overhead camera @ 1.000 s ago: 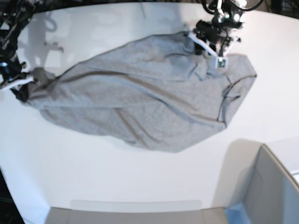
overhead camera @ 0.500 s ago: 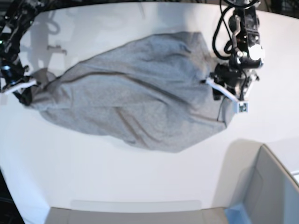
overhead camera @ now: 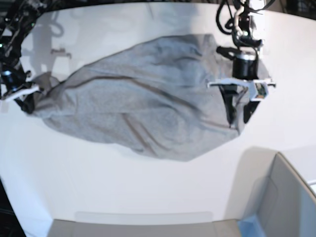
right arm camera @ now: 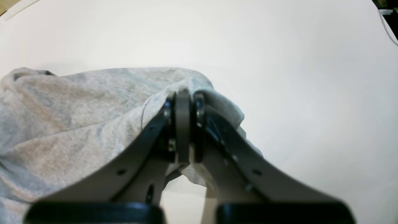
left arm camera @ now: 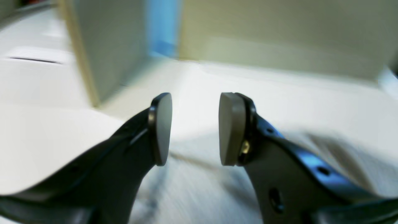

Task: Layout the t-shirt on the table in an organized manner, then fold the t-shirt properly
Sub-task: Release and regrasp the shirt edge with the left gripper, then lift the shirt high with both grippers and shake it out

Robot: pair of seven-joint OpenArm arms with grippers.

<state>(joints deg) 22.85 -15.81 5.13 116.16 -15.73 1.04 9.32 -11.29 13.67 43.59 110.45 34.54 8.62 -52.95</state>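
The grey t-shirt (overhead camera: 148, 103) lies crumpled and stretched sideways across the white table (overhead camera: 148, 187). My left gripper (overhead camera: 238, 117) hovers over the shirt's right end, fingers angled forward toward the bin and open. In the left wrist view the left gripper (left arm camera: 194, 127) has nothing between its pads, and blurred shirt fabric (left arm camera: 202, 189) lies below. My right gripper (overhead camera: 23, 98) is at the shirt's left end. In the right wrist view the right gripper (right arm camera: 183, 124) is shut on a bunched fold of the t-shirt (right arm camera: 77, 118).
A grey box-like bin (overhead camera: 289, 197) with a blue inner corner stands at the front right, and its wall (left arm camera: 108, 46) fills the background of the left wrist view. White table surface (right arm camera: 279, 62) stretches beyond the shirt's end.
My left gripper has swung from the shirt's back edge forward to its right end, staying open. The right gripper has stayed shut on the left end.
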